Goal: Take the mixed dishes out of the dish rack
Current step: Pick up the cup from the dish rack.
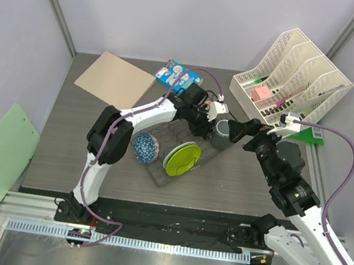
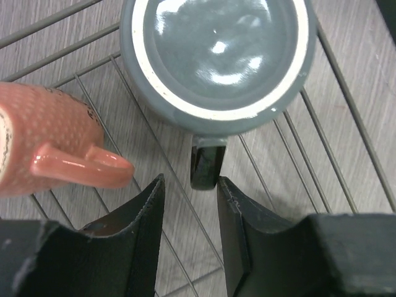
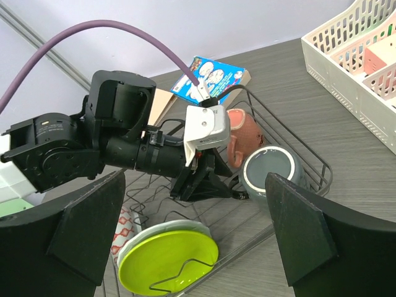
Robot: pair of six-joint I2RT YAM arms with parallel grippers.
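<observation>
The dish rack [image 1: 175, 133] lies mid-table. A grey mug [image 1: 221, 134] stands upside down at its right end, with a salmon-pink cup [image 2: 46, 139] lying beside it. A lime-green plate [image 1: 182, 158] stands on edge in front of a white plate [image 3: 154, 229]. A blue speckled bowl [image 1: 146, 148] stands at the rack's left end. My left gripper [image 2: 190, 185] is open, its tips just short of the mug's handle [image 2: 206, 164]. My right gripper [image 3: 195, 229] is open and empty, above the rack's right side, beside the mug [image 3: 269, 173].
A white slotted organiser [image 1: 292, 76] stands at the back right. A blue snack packet [image 1: 177, 76] and a cardboard sheet [image 1: 115, 78] lie behind the rack. A green board [image 1: 1, 146] leans against the left wall. The two grippers are close together over the rack's right end.
</observation>
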